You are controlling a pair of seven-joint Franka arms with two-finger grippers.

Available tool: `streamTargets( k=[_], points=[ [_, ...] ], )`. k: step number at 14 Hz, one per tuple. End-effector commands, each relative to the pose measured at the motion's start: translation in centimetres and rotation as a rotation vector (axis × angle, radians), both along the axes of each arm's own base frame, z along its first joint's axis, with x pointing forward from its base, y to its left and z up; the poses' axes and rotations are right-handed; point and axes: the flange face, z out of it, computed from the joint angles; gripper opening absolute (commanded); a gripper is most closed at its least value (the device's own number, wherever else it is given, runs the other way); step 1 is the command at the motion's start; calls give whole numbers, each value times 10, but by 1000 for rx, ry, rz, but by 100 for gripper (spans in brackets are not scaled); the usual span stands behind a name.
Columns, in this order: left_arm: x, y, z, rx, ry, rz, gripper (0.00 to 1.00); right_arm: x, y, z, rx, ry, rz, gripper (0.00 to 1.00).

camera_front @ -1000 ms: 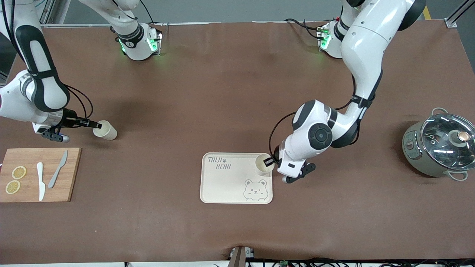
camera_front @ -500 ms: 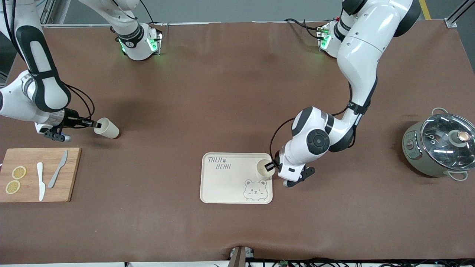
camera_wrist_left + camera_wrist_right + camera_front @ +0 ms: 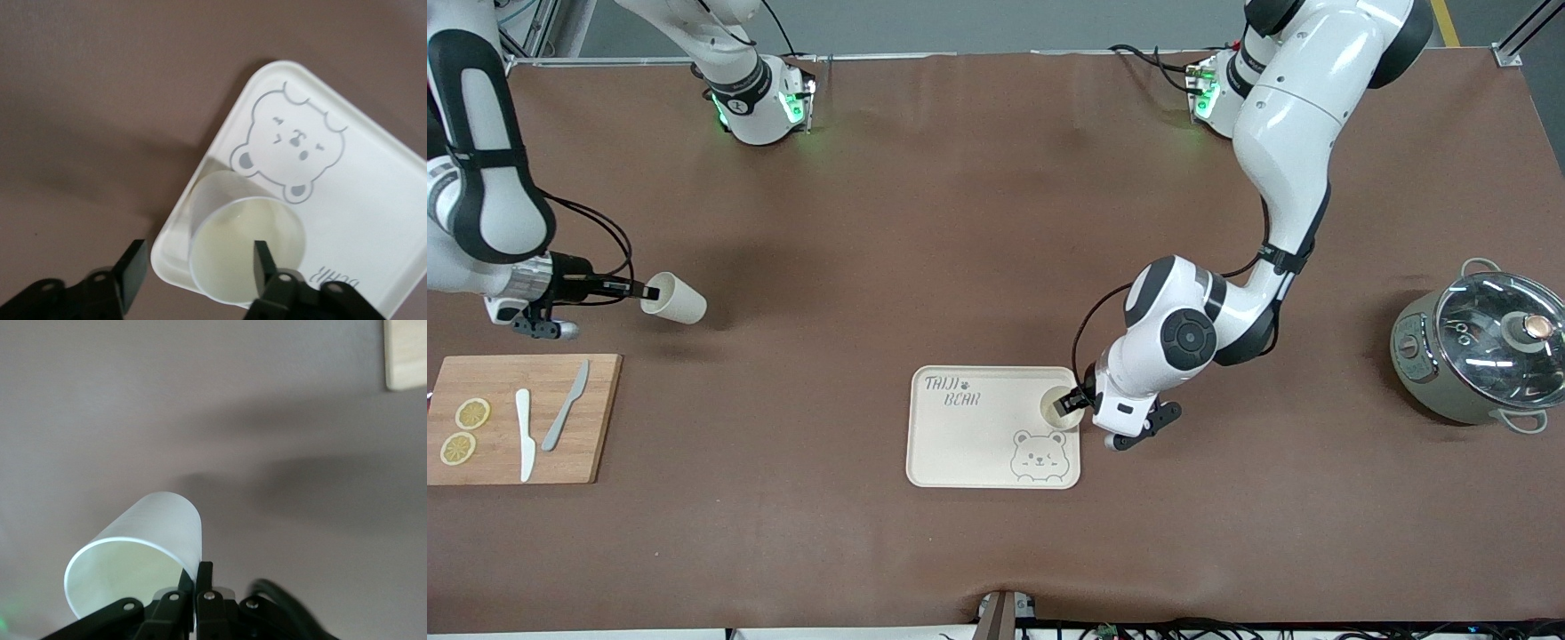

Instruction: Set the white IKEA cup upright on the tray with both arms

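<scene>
One white cup stands upright on the cream bear tray, at the tray's corner toward the left arm's end. My left gripper is open at this cup. In the left wrist view the cup rests on the tray, and the left gripper straddles the cup's wall, one finger over the mouth and one outside. My right gripper is shut on the rim of a second white cup, held tilted on its side over the table. The right wrist view shows that cup and the right gripper.
A wooden cutting board with lemon slices, a white knife and a grey knife lies at the right arm's end; its corner shows in the right wrist view. A grey cooker with a glass lid stands at the left arm's end.
The left gripper has set its cup down on the tray and opened. The right gripper has lifted its cup a little and drawn it toward the right arm's end.
</scene>
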Motion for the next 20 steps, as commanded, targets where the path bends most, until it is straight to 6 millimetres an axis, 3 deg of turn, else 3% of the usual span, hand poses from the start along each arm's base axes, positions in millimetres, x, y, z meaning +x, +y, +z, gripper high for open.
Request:
streamTargets(
  k=[1, 3, 4, 6, 10, 13, 15, 18, 20],
  points=[
    [5, 11, 58, 10, -59, 7, 100, 17, -5, 41, 45, -17, 22, 0],
    [10, 37, 108, 21, -71, 17, 100, 29, 0, 64, 42, 3, 8, 0],
    [16, 60, 131, 26, -82, 18, 100, 33, 3, 70, 26, 5, -5, 0],
    [21, 94, 172, 34, -125, -3, 100, 52, 23, 93, -15, -29, 41, 0],
    [25, 175, 231, 72, -178, -86, 100, 78, 44, 135, -70, -98, 67, 0],
    [18, 233, 263, 111, -176, -175, 100, 98, 67, 174, -120, -173, 121, 0],
    [11, 270, 283, 132, -182, -226, 100, 106, 100, 182, -131, -180, 128, 0],
    [-4, 313, 308, 215, -156, -271, 100, 116, 178, 191, -170, -150, 79, 0],
    [-19, 321, 328, 287, -145, -315, 100, 129, 223, 161, -204, -78, 0, 0]
  ],
)
